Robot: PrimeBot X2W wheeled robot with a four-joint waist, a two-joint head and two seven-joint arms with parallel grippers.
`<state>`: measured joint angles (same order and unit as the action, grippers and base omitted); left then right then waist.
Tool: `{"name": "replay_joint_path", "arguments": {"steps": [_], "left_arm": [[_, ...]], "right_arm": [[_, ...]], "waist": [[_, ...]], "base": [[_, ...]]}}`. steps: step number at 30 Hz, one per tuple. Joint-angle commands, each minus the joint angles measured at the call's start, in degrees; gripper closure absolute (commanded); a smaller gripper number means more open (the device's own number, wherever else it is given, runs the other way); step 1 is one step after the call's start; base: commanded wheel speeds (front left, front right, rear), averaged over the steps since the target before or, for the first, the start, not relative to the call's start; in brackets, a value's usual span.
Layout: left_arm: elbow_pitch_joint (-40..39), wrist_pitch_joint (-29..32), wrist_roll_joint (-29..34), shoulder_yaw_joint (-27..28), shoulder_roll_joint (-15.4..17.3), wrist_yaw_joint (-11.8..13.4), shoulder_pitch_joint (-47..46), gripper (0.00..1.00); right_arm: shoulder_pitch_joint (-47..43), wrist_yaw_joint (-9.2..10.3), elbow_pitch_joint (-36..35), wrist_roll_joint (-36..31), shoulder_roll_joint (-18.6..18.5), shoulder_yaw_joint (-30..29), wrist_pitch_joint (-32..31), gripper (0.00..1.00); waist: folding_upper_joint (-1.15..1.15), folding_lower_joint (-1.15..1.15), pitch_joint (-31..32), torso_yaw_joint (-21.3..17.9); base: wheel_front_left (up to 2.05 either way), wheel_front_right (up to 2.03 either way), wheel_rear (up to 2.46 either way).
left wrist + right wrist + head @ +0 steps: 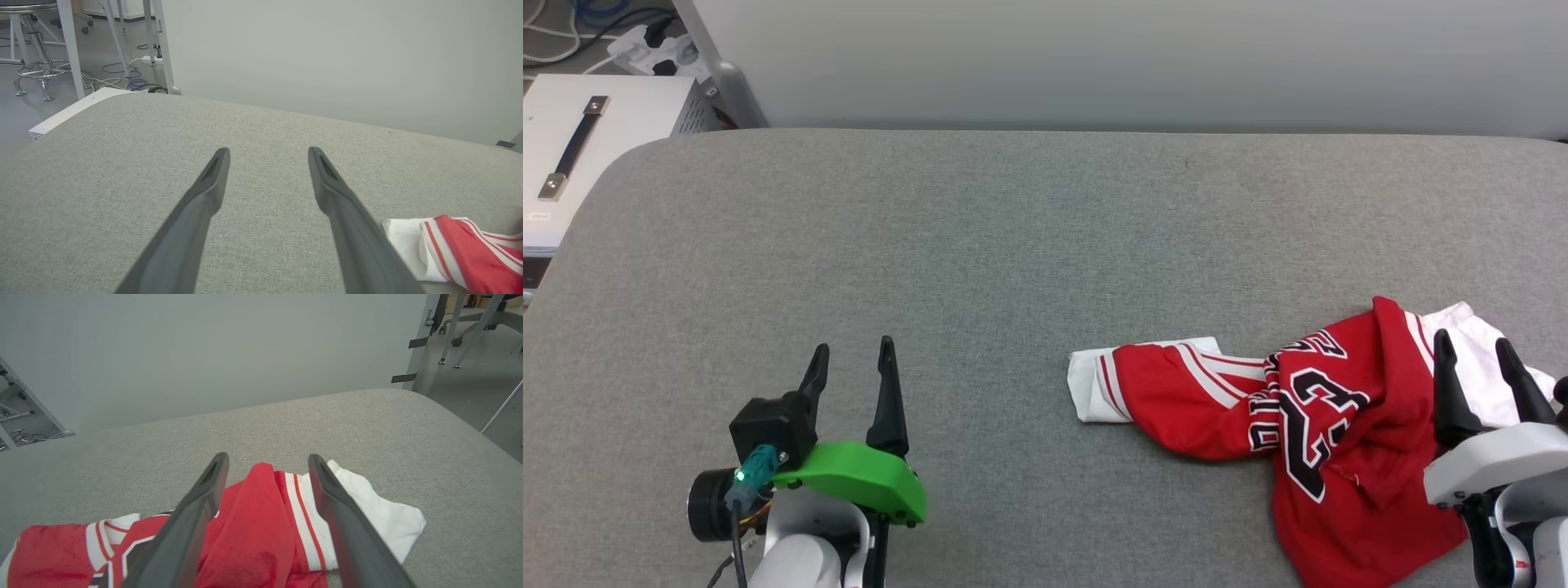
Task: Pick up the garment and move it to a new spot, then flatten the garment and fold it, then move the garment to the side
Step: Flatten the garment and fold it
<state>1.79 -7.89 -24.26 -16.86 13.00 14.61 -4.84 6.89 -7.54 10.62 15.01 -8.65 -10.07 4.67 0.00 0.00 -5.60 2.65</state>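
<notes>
the garment (1307,408) lies crumpled at the near right of the surface (980,245), pickup not yet begun, with the right gripper (1470,343) over it and the left gripper (854,351) both spread and empty, so the next move is probably to lower and pinch cloth.

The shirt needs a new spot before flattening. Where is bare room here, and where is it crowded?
Widest bare stretch of the grey surface: from the left gripper across to the white sleeve of the garment, back to the far edge. Behind the garment is bare. Crowded: the near right corner, where the garment lies by the open right gripper.
</notes>
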Motion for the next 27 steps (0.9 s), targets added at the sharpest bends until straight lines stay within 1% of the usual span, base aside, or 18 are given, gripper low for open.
{"name": "replay_joint_path", "arguments": {"steps": [1,4,7,12,18,27], "left_arm": [[-0.1,0.7,-0.2,-0.4,0.5,-0.2,-0.8,0.0],[0.2,3.1,-0.2,-1.9,0.5,-1.1,-2.6,0.0],[1.0,6.7,-0.4,-3.9,0.2,-2.3,-4.9,0.0],[4.5,16.1,-1.3,-8.3,-0.2,-5.7,-10.5,0.0],[10.2,26.7,-0.6,-13.5,0.3,-10.1,-18.2,0.0],[18.5,37.5,3.3,-20.1,2.9,-15.3,-25.7,0.0]], "right_arm": [[-1.6,0.05,-2.9,-1.0,1.2,-0.1,-1.1,0.0],[-4.2,0.05,-9.0,-2.4,3.0,0.5,-3.1,0.0],[-5.8,0.05,-13.4,-2.9,3.8,2.0,-4.4,0.0],[-7.1,0.05,-18.5,-2.7,4.6,4.4,-5.9,0.0],[-6.9,0.05,-20.8,-2.6,4.7,6.5,-6.2,0.0],[-5.6,0.05,-21.4,-1.7,3.4,9.4,-5.2,0.0]], "waist": [[0.0,0.0,0.0,-0.6],[0.0,0.0,-0.3,-1.7],[0.0,0.0,-0.8,-3.0],[0.0,0.0,-2.8,-5.5],[0.0,0.0,-6.0,-8.1],[0.0,0.0,-9.4,-10.3]], "base": [[0.0,0.0,0.0],[0.0,0.0,0.0],[0.0,0.0,0.0],[0.0,0.0,0.0],[0.0,0.0,0.0],[0.0,0.0,0.0]]}}
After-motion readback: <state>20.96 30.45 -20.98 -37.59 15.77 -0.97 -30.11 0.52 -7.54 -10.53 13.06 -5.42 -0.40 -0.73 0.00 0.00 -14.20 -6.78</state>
